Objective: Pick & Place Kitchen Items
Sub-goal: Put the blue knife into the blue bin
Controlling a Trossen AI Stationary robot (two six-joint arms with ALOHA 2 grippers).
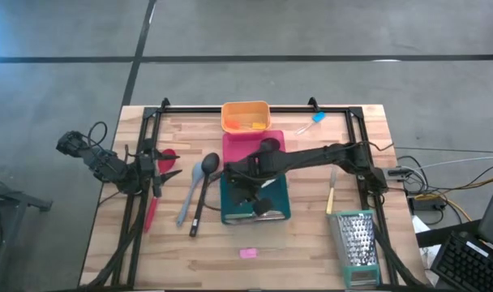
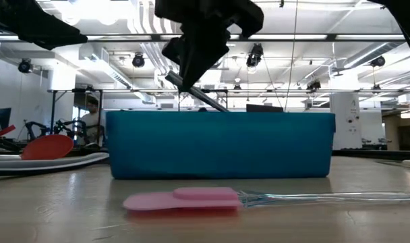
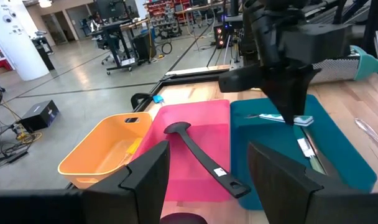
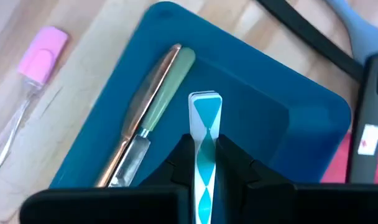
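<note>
Left gripper (image 1: 153,172) waits at the table's left edge, fingers spread, empty, near the red spatula (image 1: 156,199). Right gripper (image 4: 201,163) hangs over the teal tray (image 1: 280,203), pinching a teal-and-white patterned utensil (image 4: 204,134). To do this well: lower into the tray before releasing, beside the knife (image 4: 148,118), clear of the wall. Orange tray (image 3: 96,158): small pieces. Pink tray (image 3: 201,127): 1 black spoon (image 3: 198,152). Teal tray: 1 knife, 1 copper-coloured utensil.

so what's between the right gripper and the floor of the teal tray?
Right gripper, shut on a teal-and-white patterned stick, hangs over the teal tray; right wrist view shows bare tray floor below, a green-handled knife beside.
</note>
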